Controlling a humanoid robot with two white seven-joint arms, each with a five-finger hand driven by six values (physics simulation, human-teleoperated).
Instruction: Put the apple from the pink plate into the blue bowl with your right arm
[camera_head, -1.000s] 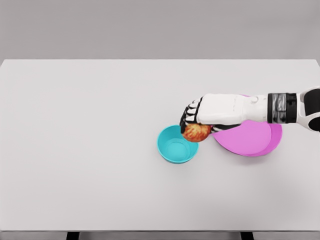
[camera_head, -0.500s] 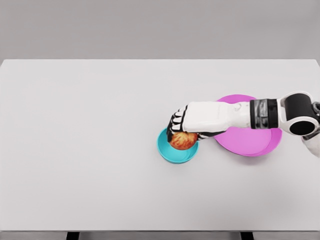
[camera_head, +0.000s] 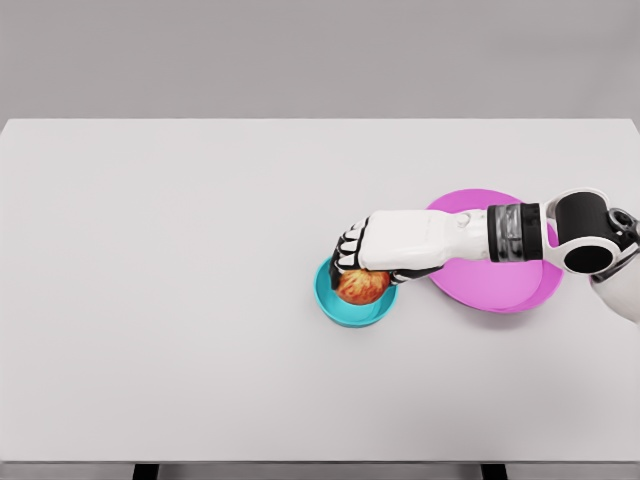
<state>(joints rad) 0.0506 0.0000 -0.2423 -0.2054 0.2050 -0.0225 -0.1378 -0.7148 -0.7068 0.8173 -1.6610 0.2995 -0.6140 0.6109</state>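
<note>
While the right hand (camera_head: 385, 247) hangs over the blue bowl (camera_head: 352, 298) with fingers curled around the apple (camera_head: 363, 286), placing is under way, and next it must open to release.

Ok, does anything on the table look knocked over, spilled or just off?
Nothing stands out. The blue bowl sits upright beside the pink plate, which is bare, and the right hand holds the apple over the bowl.
</note>
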